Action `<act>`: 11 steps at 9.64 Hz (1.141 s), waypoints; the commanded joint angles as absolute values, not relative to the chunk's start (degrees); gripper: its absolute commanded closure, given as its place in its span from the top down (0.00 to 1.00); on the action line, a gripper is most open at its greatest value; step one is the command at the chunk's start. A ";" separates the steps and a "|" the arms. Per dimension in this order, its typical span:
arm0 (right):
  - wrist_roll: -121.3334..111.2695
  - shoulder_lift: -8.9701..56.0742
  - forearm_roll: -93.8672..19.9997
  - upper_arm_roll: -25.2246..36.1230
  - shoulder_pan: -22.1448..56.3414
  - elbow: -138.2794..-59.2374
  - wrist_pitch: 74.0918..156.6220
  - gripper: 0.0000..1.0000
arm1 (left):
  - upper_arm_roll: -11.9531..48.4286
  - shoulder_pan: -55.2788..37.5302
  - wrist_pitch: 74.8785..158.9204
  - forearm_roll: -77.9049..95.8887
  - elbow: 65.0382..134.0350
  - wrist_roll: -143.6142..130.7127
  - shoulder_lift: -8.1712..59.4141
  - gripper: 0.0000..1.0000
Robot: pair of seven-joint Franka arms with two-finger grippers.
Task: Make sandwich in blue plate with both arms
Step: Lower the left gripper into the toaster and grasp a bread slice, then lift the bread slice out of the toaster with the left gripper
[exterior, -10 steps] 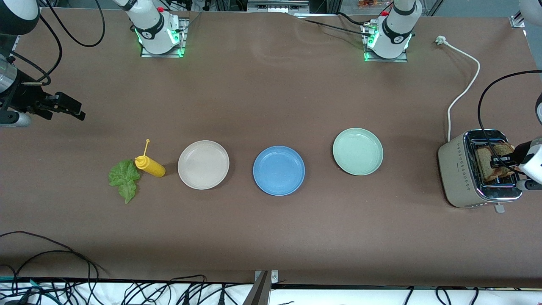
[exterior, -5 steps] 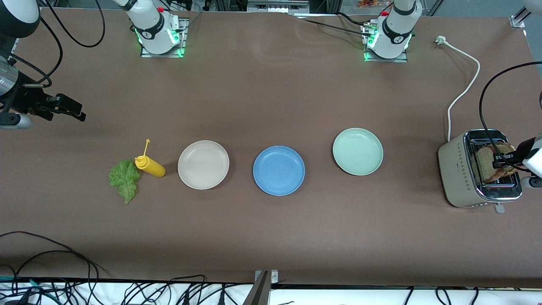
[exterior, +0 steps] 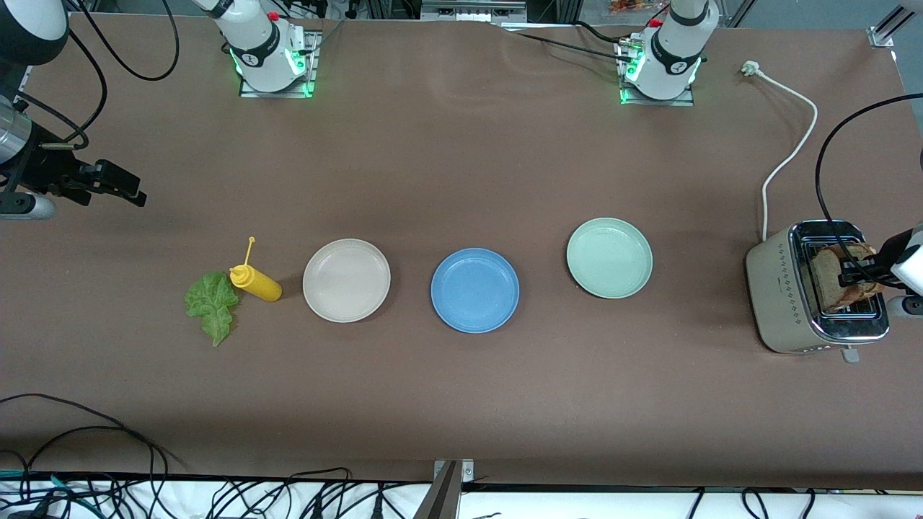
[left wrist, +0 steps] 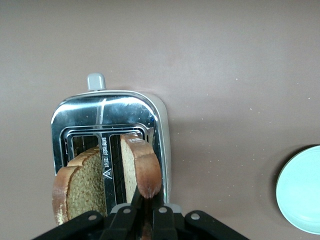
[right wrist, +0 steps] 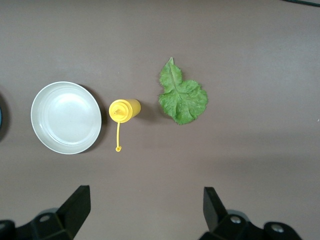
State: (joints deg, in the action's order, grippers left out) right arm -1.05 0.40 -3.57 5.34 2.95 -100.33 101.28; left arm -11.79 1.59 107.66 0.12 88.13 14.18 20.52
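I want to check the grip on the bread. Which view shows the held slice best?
The left wrist view: the left pincer pinches the held slice above the toaster. The front view shows it small, partly covered by the pincer. The right wrist view lacks it.

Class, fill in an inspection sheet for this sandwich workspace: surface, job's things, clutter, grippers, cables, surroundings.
Surface: brown table, no spills seen.
Job's things: blue plate bare; lettuce leaf on the table beside the mustard bottle; two bread slices in the toaster.
Clutter: beige plate, pale green plate, both bare.
Grippers: left gripper shut on one bread slice over the toaster; right gripper open, waiting above the table.
Cables: white toaster cord unplugged; black cables at the table's front edge.
Surroundings: robot arm bases at the back, white floor at the front.
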 commanded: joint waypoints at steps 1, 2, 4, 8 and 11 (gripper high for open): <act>-1.76 0.97 -3.69 5.27 2.64 -99.05 100.20 1.00 | -11.08 1.41 106.79 0.35 86.84 15.64 19.69 0.00; -1.76 0.97 -3.69 5.27 2.64 -99.05 100.20 1.00 | -10.12 1.41 106.79 0.35 86.84 15.56 19.17 0.00; -1.76 0.97 -3.69 5.27 2.64 -99.05 100.20 1.00 | -9.76 1.41 106.79 0.26 86.84 15.47 18.90 0.00; -1.76 0.97 -3.69 5.27 2.72 -99.05 100.20 1.00 | -7.30 0.97 106.35 0.79 86.75 14.94 18.81 0.00; -1.67 0.97 -3.69 5.27 2.72 -99.14 100.20 1.00 | -4.59 0.61 106.17 1.14 86.75 14.07 18.11 0.00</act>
